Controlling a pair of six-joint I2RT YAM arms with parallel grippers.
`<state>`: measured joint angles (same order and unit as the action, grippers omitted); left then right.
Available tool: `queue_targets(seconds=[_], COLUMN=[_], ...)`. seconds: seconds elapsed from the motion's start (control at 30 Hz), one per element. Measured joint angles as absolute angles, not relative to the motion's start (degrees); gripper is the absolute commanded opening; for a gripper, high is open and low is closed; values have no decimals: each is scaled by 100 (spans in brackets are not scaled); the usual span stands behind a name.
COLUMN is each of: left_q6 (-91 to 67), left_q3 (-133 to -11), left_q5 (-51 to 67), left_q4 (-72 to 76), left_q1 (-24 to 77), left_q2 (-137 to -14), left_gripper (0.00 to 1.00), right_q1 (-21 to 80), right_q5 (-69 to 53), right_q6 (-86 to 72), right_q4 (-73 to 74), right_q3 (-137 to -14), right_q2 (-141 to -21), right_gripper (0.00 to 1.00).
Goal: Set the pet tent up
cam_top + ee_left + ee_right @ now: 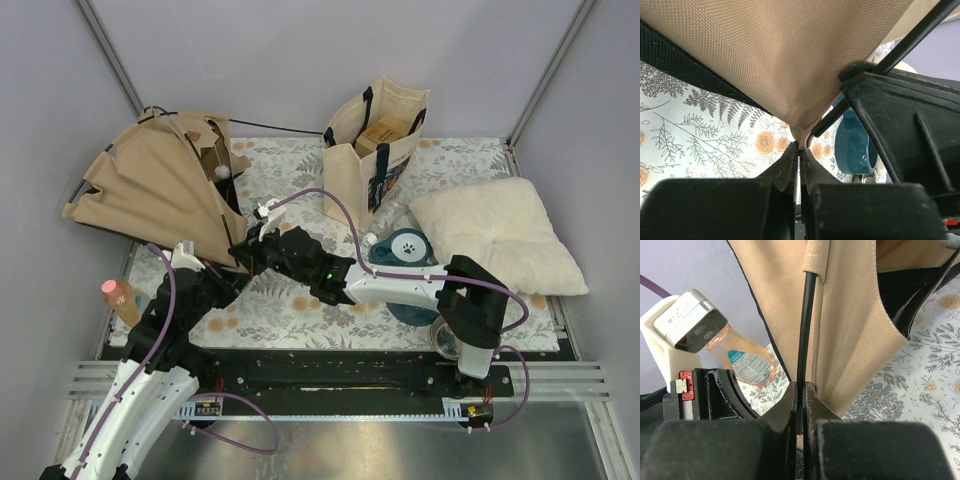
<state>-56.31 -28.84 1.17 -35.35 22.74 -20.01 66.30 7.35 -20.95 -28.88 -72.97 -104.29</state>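
Note:
The pet tent (155, 185) is tan canvas, half raised at the back left of the floral mat, with its white pom-pom (222, 172) hanging by the doorway. My left gripper (232, 266) is shut on the tent's lower front corner; in the left wrist view the tan corner tab (801, 135) is pinched between the jaws (801, 150). My right gripper (243, 252) is shut on a thin black pole (805, 330), which runs up into a canvas sleeve (816, 255). Both grippers meet at the same corner.
A cream tote bag (375, 150) with navy handles stands at the back centre. A fluffy white pillow (500, 235) lies right. A teal bowl (405, 248) sits under the right arm. An orange bottle (122, 300) stands at the left edge.

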Motion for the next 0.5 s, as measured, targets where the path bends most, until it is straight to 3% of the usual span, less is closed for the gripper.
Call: queue_targets(seconds=[0.5], left_q6=[-5631], left_q3=[-2884], left_q5=[117], left_q4=[-3548], left_q1=[2274], left_q2=[-2029], left_gripper=[0], right_q1=[6569], right_q5=[646], right_q6=[-2303], right_q4=[-2770], right_q3=[-7271], right_q2=[-10357], right_gripper=[0])
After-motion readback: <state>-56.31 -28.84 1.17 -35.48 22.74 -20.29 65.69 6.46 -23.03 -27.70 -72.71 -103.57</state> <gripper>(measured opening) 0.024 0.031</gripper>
